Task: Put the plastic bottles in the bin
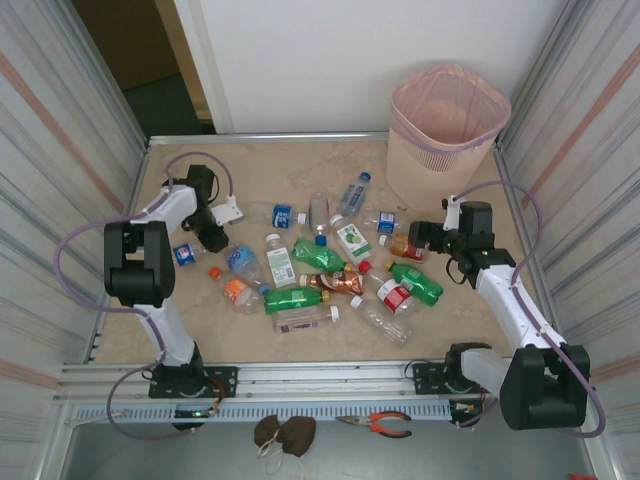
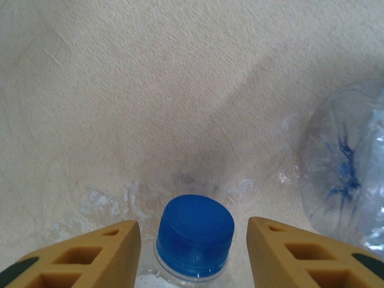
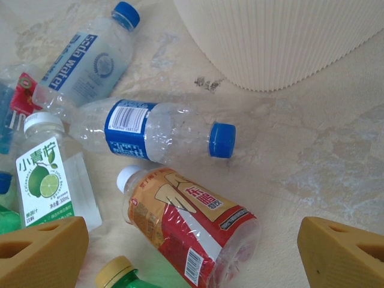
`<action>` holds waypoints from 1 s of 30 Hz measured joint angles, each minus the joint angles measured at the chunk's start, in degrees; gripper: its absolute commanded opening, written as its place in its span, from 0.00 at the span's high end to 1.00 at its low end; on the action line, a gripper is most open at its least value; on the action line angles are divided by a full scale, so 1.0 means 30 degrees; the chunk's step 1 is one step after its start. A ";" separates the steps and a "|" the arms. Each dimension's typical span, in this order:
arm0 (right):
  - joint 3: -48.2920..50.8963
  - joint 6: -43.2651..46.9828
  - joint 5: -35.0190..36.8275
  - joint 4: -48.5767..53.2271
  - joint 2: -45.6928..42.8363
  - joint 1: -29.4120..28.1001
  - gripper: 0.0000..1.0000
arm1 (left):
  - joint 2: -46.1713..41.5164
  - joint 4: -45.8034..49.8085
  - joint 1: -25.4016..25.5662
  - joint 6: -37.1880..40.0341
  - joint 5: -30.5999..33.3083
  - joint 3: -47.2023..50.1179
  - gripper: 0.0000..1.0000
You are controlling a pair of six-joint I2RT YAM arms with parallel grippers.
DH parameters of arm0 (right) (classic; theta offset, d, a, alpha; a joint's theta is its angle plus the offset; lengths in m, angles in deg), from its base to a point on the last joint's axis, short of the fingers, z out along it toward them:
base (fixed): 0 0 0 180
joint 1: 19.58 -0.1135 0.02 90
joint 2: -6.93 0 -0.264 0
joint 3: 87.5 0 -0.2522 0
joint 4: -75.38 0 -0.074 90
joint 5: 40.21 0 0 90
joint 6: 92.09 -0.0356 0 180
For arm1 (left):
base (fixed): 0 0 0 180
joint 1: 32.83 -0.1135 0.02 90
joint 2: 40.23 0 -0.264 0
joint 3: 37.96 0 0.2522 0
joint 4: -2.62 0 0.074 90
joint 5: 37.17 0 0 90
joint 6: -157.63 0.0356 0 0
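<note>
Several plastic bottles [image 1: 320,270] lie scattered over the middle of the table. The beige bin [image 1: 445,130] with its pink liner stands at the back right, and its ribbed wall [image 3: 282,36] is seen up close. My left gripper [image 1: 203,243] is at the left of the pile. Its orange fingers [image 2: 90,258] stand either side of a clear bottle's blue cap [image 2: 195,234], with a narrow gap showing on each side. My right gripper [image 3: 192,234] is wide open over a lying bottle with a red and amber label [image 3: 192,222], the same bottle [image 1: 405,247] sitting just left of the right gripper [image 1: 428,240].
A clear blue-labelled bottle [image 3: 150,129], a soda water bottle [image 3: 90,57], a lime-label bottle [image 3: 51,180] and a green bottle [image 3: 120,273] lie round the right gripper. Another clear bottle [image 2: 348,180] lies right of the left gripper. Pliers [image 1: 378,424] rest on the front ledge. Corrugated walls close both sides.
</note>
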 measured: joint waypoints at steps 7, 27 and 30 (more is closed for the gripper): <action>0.0000 0.0000 0.0073 0.0044 0.0000 0.0000 0.11 | 0.0947 -0.0015 -0.0036 0.0117 0.0080 -0.0656 0.59; -0.0342 0.0000 0.0036 0.0517 -0.0087 -0.0138 0.12 | 0.1290 -0.0153 -0.0328 -0.0124 0.0707 -0.1166 0.84; -0.0707 0.0000 -0.0153 0.0816 -0.0437 -0.0299 0.11 | 0.0197 -0.0277 -0.0379 -0.0517 0.0678 -0.1166 0.87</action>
